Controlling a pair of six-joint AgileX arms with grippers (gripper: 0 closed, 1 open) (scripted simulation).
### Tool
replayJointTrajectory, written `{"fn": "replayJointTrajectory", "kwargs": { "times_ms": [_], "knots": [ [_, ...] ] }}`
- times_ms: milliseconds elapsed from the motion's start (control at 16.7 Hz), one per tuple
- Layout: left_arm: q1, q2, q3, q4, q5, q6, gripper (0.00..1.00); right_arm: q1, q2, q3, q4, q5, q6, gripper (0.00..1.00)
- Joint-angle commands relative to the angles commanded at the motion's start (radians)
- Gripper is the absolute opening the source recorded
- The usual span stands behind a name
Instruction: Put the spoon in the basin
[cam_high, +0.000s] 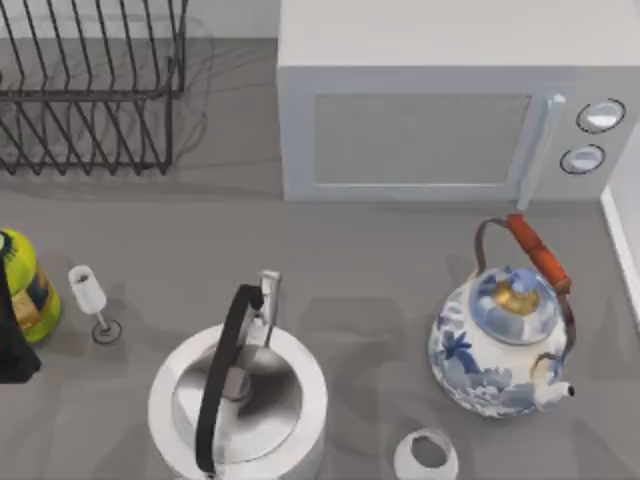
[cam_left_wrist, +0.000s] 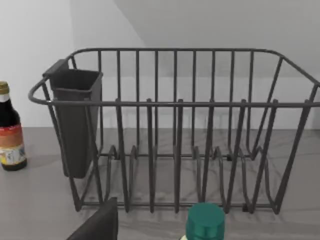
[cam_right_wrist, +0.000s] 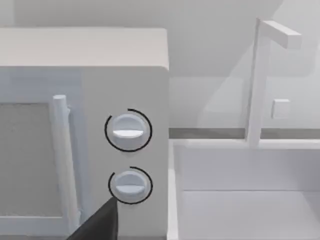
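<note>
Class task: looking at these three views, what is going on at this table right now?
Whether anything is being handled cannot be told. The steel kettle, blue-and-white teapot, wine glass and microwave stand untouched on the counter. The left wrist camera faces the dish rack; the right wrist camera faces the microwave's knobs and the white basin beside it.

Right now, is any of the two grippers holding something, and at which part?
It cannot be told. A dark finger tip shows facing the dish rack, another facing the microwave; no spoon shows at either tip.
</note>
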Motion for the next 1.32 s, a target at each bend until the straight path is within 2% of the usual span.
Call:
{"fn": "replayJointTrajectory", "kwargs": {
  "times_ms": [240, 420, 1020, 1320],
  "knots": [
    [0.000, 0.000, 0.000, 0.000, 0.000, 0.000, 1.00, -0.019, 0.034, 0.032, -0.032, 0.000, -0.006, 1.00],
    [0.000, 0.000, 0.000, 0.000, 0.000, 0.000, 1.00, -0.081, 0.163, 0.139, -0.142, -0.004, -0.027, 1.00],
    [0.000, 0.000, 0.000, 0.000, 0.000, 0.000, 1.00, -0.403, 1.057, 0.652, -0.756, -0.023, -0.126, 1.00],
    [0.000, 0.000, 0.000, 0.000, 0.000, 0.000, 1.00, -0.525, 1.346, 0.855, -0.968, -0.025, -0.164, 1.00]
  ]
}}
